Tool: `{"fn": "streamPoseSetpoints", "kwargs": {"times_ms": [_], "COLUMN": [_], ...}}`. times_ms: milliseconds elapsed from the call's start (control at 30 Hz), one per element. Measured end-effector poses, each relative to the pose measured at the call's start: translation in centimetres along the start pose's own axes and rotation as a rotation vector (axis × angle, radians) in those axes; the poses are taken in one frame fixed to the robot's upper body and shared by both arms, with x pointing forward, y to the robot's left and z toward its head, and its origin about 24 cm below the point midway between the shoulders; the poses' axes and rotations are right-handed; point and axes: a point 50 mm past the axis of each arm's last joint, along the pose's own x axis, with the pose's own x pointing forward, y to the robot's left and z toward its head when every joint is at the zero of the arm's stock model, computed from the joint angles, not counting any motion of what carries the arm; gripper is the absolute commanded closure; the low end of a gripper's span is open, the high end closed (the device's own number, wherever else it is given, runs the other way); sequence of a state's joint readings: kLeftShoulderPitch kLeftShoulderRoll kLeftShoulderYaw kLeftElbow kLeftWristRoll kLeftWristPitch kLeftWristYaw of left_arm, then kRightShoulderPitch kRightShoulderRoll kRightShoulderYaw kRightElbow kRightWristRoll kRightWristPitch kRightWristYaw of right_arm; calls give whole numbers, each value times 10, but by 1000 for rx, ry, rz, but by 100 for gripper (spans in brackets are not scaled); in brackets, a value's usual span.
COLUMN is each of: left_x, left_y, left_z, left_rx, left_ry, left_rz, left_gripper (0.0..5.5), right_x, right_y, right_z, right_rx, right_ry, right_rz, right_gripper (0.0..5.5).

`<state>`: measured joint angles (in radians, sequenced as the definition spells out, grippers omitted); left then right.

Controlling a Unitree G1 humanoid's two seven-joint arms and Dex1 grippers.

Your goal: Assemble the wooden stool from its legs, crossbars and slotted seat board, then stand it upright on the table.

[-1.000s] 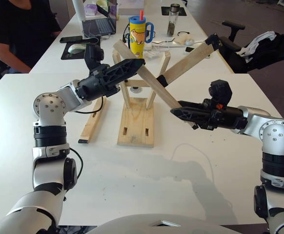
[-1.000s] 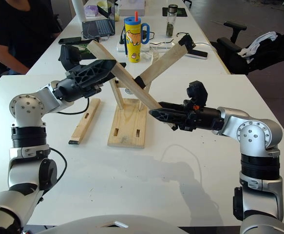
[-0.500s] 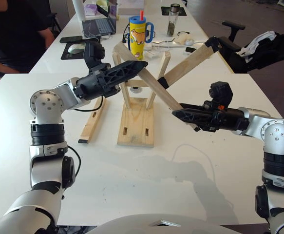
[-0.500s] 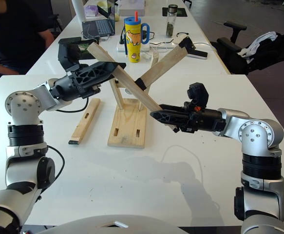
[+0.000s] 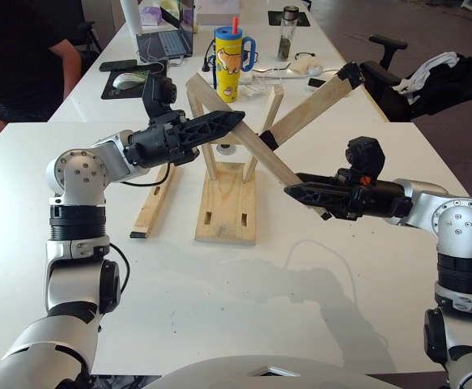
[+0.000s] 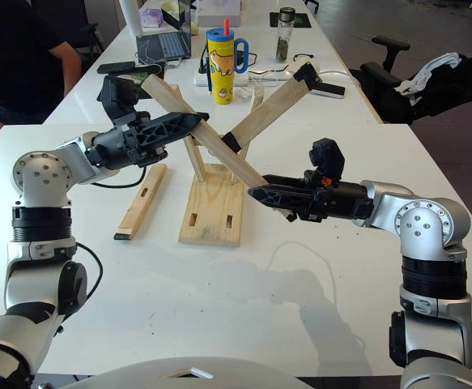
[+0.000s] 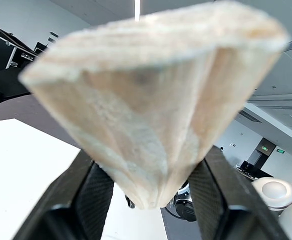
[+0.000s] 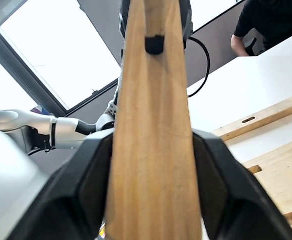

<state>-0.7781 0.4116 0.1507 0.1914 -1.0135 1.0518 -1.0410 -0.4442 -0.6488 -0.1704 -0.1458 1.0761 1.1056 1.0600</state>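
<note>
left fingers: closed on the upper end of a long pale wooden leg; the left wrist view shows the wood clamped between both pads.
right fingers: closed on the lower end of the same leg, with the wood running straight out between them. the black end of another bar meets its face further along.

held part: the leg hangs slanted in the air between the two arms, above the board and clear of it. a second pale wooden bar with a black end cap rises from the leg's middle at a steep angle. they meet at a dark joint, but i cannot tell if it is fully seated.

below: a flat pale wooden slotted seat board lies on the white bench. two pale wooden legs joined by a short crossbar stand on its far end. two slots at the near end are open. a loose slotted wooden leg with a black tip lies flat just beside the board, on the robot's left.

step in hand (judgement): the far leg pair looks fitted and the second leg set is being carried to the open near slots, so the task is roughly half done.

next move calls for: swinging the held leg towards upright, lining its black-tipped end over one open slot, then pressing straight down. the standing pair is close, so the raised bar must not knock it.
</note>
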Motion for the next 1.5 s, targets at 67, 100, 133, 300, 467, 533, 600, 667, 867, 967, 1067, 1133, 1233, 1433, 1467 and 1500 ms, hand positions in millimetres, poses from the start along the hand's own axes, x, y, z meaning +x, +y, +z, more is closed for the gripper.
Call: {"fn": "streamPoseSetpoints", "kwargs": {"times_ms": [67,100,133,300,467,533,600,667,867,967,1067,1133,1233,1433,1467,1500], "left_x": [-2,-3,-5,-25,-55,-66,-80,-97,-109,-102,-96,-93,-93,-97,-96,-95], "left_y": [1,2,3,7,1,-3,-5,-10,-14,-8,-1,0,-3,1,1,1], "left_z": [-1,-1,-1,1,22,29,36,44,67,67,60,59,56,39,36,34], "left_rx": [5,7,9,32,113,138,155,182,250,253,231,234,248,248,256,266], "left_ry": [1,-2,-5,-30,-95,-111,-114,-106,-88,-74,-60,-54,-43,-38,-34,-31], "left_rz": [4,8,16,106,209,245,294,355,395,376,358,345,344,392,399,402], "left_gripper": [346,346,346,346,346,346,346,346,346,346,346,346,346,347,347,347], "right_x": [0,0,-1,-8,-31,-34,-31,-15,46,51,53,51,38,9,5,3], "right_y": [0,0,-1,0,-12,-20,-32,-40,-52,-61,-69,-72,-77,-85,-85,-85], "right_z": [0,0,0,-5,-36,-47,-62,-77,-124,-138,-137,-134,-125,-109,-107,-106], "right_rx": [0,2,3,20,27,-4,-114,-254,-664,-758,-824,-863,-892,-951,-942,-920], "right_ry": [-1,-2,-3,-5,85,131,233,300,449,497,503,514,541,620,621,619], "right_rz": [1,0,-1,3,-176,-257,-377,-439,-407,-446,-483,-502,-541,-603,-608,-606], "right_gripper": [233,213,200,177,177,177,177,177,177,177,177,177,177,177,177,177]}}
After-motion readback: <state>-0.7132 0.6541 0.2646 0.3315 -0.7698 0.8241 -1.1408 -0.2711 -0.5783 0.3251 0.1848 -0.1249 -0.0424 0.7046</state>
